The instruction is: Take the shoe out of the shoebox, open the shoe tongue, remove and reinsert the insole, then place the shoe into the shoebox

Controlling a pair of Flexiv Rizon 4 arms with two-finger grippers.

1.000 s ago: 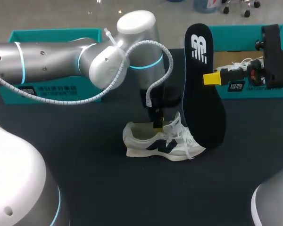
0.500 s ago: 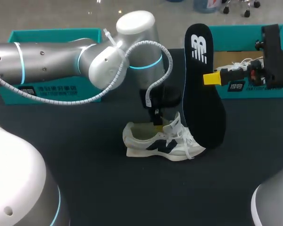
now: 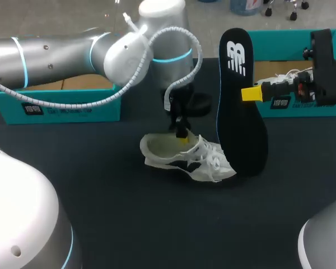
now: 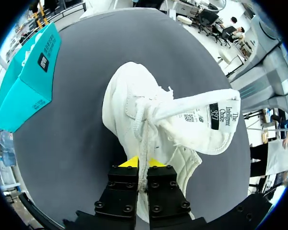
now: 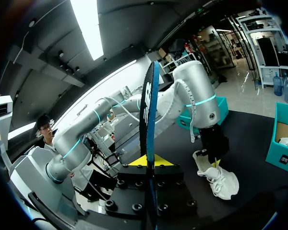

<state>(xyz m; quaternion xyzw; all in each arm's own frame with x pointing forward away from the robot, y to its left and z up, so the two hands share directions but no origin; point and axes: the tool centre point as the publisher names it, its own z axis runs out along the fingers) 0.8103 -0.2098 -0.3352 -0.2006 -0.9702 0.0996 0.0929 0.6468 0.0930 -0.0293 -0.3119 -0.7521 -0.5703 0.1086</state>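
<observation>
- Shoe (image 3: 179, 159), a white trainer with dark side markings, lies out of its box near the middle of the dark table (image 3: 129, 224), heel toward 9 o'clock and toe toward 4 o'clock in the head view.
- Its tongue (image 4: 201, 122) is pulled up and folded outward, the printed label on its underside showing in the left wrist view.
- The left gripper (image 4: 143, 163) sits over the shoe's opening, its fingers clenched close together on a thin white strip of the shoe; whether that strip is a lace or the tongue's edge cannot be told.
- The left arm (image 3: 56, 53) comes in from 9 o'clock and bends down onto the shoe at its collar.
- The insole (image 3: 242, 112), black with a white mark near its top, stands upright at 3 o'clock of the shoe, its lower end just beside the toe.
- The right gripper (image 5: 148, 162) grasps the insole from both sides, partway up; seen along its fingers, the insole rises edge-on between the yellow tips.
- The right arm (image 3: 327, 67) comes in from 3 o'clock.
- A teal shoebox (image 3: 73, 103) stands at 10 o'clock of the shoe, behind the left arm.
- A second teal box (image 3: 280, 42) stands at 2 o'clock, behind the insole, with something white and laced inside.
</observation>
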